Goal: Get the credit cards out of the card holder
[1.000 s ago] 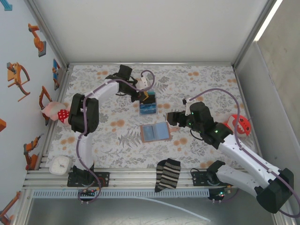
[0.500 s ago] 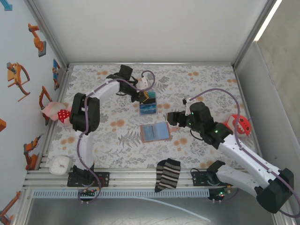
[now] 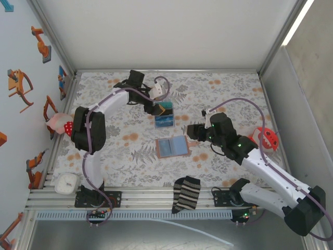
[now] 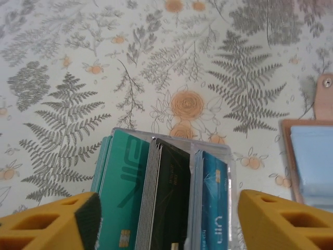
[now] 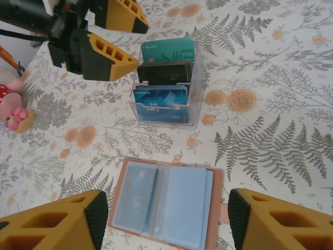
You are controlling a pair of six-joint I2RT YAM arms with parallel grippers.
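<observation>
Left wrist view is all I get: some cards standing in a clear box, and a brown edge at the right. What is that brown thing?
Observer: That is the card holder. It lies open and flat, just on the near side of the clear box.
Operator: Is anything inside it?
Observer: Yes. In the right wrist view at least one light-blue credit card shows through the pocket on the left.
Operator: Is anything reaching for it?
Observer: The right gripper hovers above it, open and holding nothing.
</observation>
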